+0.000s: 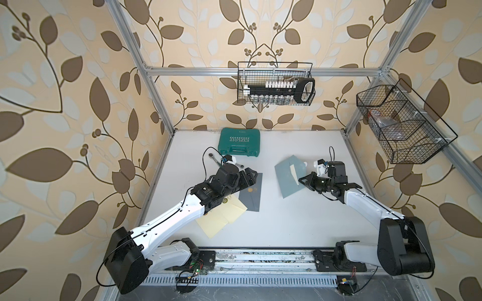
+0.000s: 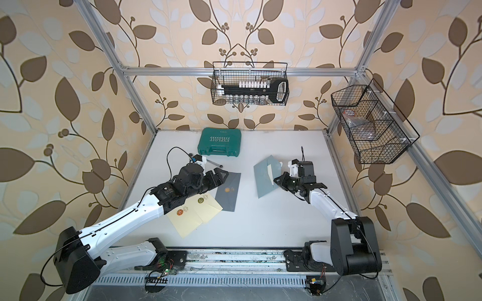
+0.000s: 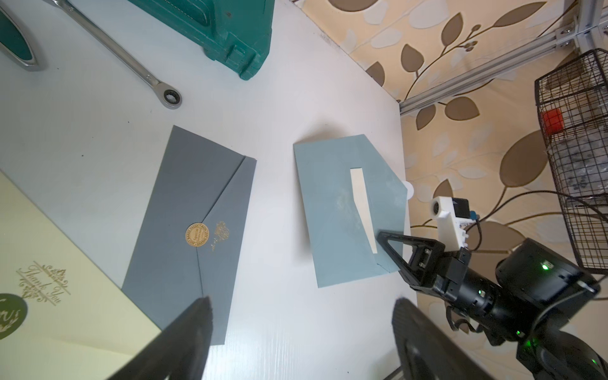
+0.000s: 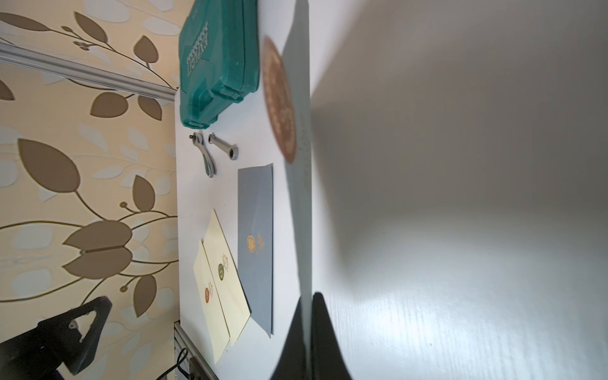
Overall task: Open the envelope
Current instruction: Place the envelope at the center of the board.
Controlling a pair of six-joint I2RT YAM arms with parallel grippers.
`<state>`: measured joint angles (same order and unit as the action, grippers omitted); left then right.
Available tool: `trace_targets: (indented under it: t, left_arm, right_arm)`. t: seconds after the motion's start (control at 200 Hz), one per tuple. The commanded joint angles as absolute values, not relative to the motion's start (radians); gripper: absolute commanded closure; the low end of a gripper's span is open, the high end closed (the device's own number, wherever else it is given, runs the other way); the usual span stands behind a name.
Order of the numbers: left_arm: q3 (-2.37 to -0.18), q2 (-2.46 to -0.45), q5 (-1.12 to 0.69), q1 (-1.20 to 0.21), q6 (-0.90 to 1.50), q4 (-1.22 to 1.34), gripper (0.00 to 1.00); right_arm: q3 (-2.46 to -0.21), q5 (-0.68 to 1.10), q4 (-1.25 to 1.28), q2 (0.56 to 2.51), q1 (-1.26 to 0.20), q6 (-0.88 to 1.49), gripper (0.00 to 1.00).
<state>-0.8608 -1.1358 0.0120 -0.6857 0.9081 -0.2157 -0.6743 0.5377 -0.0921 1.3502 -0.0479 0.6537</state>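
My right gripper (image 4: 309, 297) pinched shut on blue envelope (image 3: 329, 223) flap, right side of table (image 1: 287, 224). Left gripper (image 3: 301, 306) wide, empty, above grey envelope (image 3: 184, 230). Risk: hard pull tears flap or thin paper slips out.

Four envelopes (image 1: 287, 179), two wrenches (image 4: 227, 148), one green case (image 1: 240, 142), two wire baskets (image 1: 276, 100).
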Motion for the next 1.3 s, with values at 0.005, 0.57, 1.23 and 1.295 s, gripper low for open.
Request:
trace_targets:
  t: [0.005,0.57,1.23,1.295]
  left_arm:
    - [-0.851,-1.120,0.039,-0.674,0.887,-0.219,0.12]
    - [-0.832,-1.116,-0.029,-0.673,0.831,-0.185,0.11]
    - [-1.056,-1.560,-0.208,-0.568,0.684,-0.345,0.11]
    - [-1.090,-1.610,-0.209,-0.563,0.681,-0.360,0.10]
  right_arm:
    - [-0.740,0.518,-0.066,1.425,-0.033,0.630,1.00]
    - [-0.753,0.512,-0.035,1.612,-0.004,0.573,0.73]
    - [-0.617,0.512,-0.063,1.096,-0.331,0.728,0.26]
    - [-0.618,0.470,-0.052,1.113,-0.404,0.725,0.23]
